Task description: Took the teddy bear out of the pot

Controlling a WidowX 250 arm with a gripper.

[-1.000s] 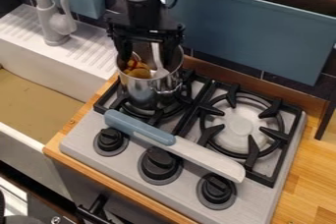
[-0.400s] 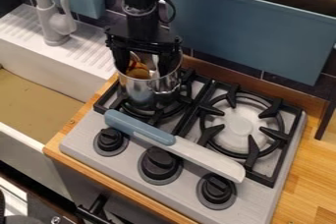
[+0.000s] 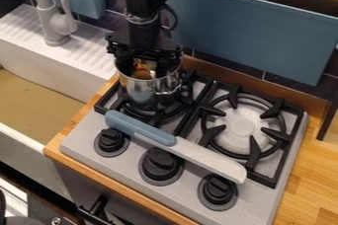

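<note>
The black gripper [image 3: 145, 68] hangs down into the mouth of the silver pot, its two fingers wide apart, one at the left inside wall and one at the right. The metal pot [image 3: 148, 92] stands on the left burner. Inside it, between the fingers, lies the brown and orange teddy bear [image 3: 141, 74], partly hidden by the gripper and the pot's wall. A bit of something white shows beside the bear.
A knife with a blue handle [image 3: 141, 128] and pale blade lies across the stove front, above the black knobs. The right burner [image 3: 241, 126] has a black grate. Left is the white sink [image 3: 79, 79] with a grey faucet [image 3: 55, 24]; a blue bin [image 3: 257, 31] stands behind.
The gripper has come down into the pot. More of the pot's inside is now covered by it.
</note>
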